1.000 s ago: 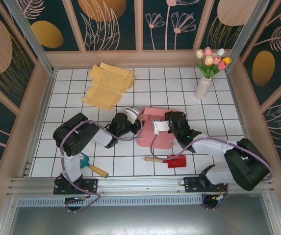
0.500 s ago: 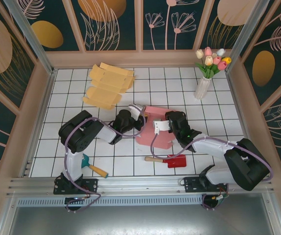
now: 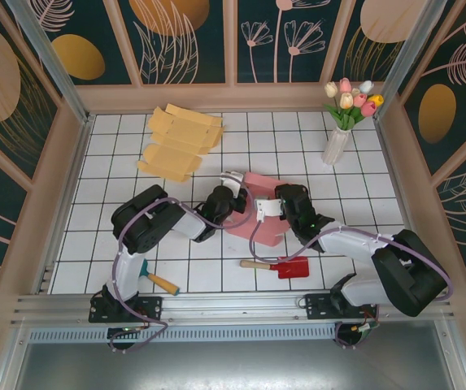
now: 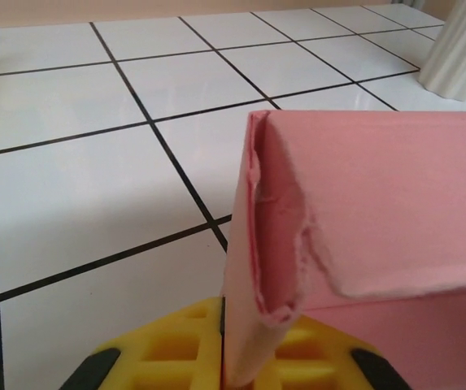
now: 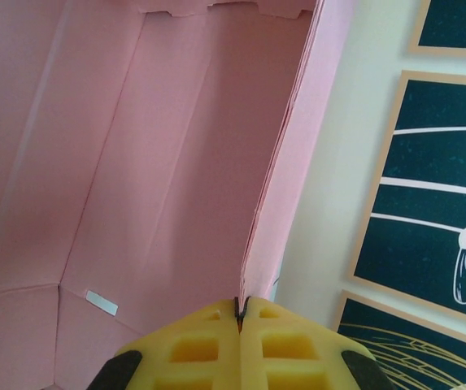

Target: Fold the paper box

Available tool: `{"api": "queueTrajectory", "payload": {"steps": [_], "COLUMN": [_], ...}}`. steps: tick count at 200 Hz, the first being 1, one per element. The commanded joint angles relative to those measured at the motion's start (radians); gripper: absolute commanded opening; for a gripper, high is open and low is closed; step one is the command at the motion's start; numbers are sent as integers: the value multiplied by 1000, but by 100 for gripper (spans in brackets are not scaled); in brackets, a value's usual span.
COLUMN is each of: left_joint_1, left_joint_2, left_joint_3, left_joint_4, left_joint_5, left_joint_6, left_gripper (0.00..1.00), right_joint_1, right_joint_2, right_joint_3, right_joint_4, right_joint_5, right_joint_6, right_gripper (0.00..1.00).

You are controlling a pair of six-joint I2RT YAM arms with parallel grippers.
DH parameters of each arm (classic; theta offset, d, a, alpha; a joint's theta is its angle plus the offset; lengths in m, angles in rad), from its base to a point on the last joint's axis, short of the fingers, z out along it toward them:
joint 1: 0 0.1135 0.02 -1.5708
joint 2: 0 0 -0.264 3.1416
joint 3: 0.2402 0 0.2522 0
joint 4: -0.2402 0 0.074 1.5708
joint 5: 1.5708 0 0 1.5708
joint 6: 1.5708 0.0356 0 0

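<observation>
Seen from above, the pink paper box [image 3: 263, 215] stands between both arms. The left wrist view shows the left gripper [image 4: 245, 361] clamped on a ragged-edged flap. The right wrist view shows the right gripper [image 5: 240, 313] pinching a side wall (yellow pads [image 5: 192, 349] nearly meeting). Beneath the box lies a white tiled table [image 3: 119, 138]. Flat tan cardboard sheets [image 3: 180, 142] lie beyond the box, and floral wall panels [image 3: 184, 41] stand behind.

— Home or lab?
— Lab: a staged robotics booth. Dressed up with floral wall panels [image 3: 184, 41] and a vase of tulips [image 3: 336, 146], yet boxed in around a gridded white tabletop [image 3: 298, 130], left arm [image 3: 139, 229] and right arm [image 3: 402, 272] bolted by an aluminium rail [image 3: 233, 305].
</observation>
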Motion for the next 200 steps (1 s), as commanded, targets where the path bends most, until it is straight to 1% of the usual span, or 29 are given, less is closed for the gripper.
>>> {"api": "queueTrajectory", "payload": {"steps": [1, 2, 3, 4, 13, 22, 37, 68, 77, 89, 106, 122, 131, 172, 185, 200], "left_joint_1": [-26, -28, -28, -29, -32, -31, -31, -31, -32, -32, -32, -31, -32, -31, -31, -31], "left_joint_2": [27, 27, 29, 29, 26, 22, 12, 8, 11, 10, -7, -35, -53, -107, -122, -135], "left_joint_3": [51, 52, 55, 56, 60, 56, 52, 57, 58, 46, 5, -46, -70, -145, -163, -164], "left_joint_4": [-50, -55, -60, -63, -98, -112, -135, -164, -158, -118, -37, 33, 57, 104, 120, 120], "left_joint_5": [-290, -325, -325, -349, -433, -493, -537, -569, -550, -481, -361, -237, -192, -96, -64, -57], "left_joint_6": [-29, -29, -30, -30, -36, -28, -18, -14, -7, 15, 32, 46, 50, 50, 43, 37], "left_gripper": [0, 0, 0, 0, 0, 0, 0, 0, 0, 0, 7, 16, 21, 33, 36, 38], "right_joint_1": [11, 10, 10, 10, 8, 6, -4, -6, -6, -6, -6, -6, -6, -5, -3, 0], "right_joint_2": [22, 21, 22, 22, 20, 19, 15, 14, 15, 15, 13, 13, 13, 16, 17, 17], "right_joint_3": [16, 16, 16, 16, 18, 20, 24, 27, 28, 30, 30, 30, 30, 32, 32, 32], "right_joint_4": [-76, -76, -77, -77, -80, -84, -87, -90, -93, -97, -98, -99, -101, -104, -107, -110], "right_joint_5": [-46, -46, -46, -44, -41, -39, -41, -49, -55, -63, -69, -73, -73, -75, -75, -74], "right_joint_6": [23, 23, 24, 24, 26, 30, 38, 49, 56, 61, 63, 63, 65, 69, 70, 69], "right_gripper": [0, 0, 0, 0, 0, 0, 0, 0, 0, 0, 0, 0, 0, 0, 0, 0]}}
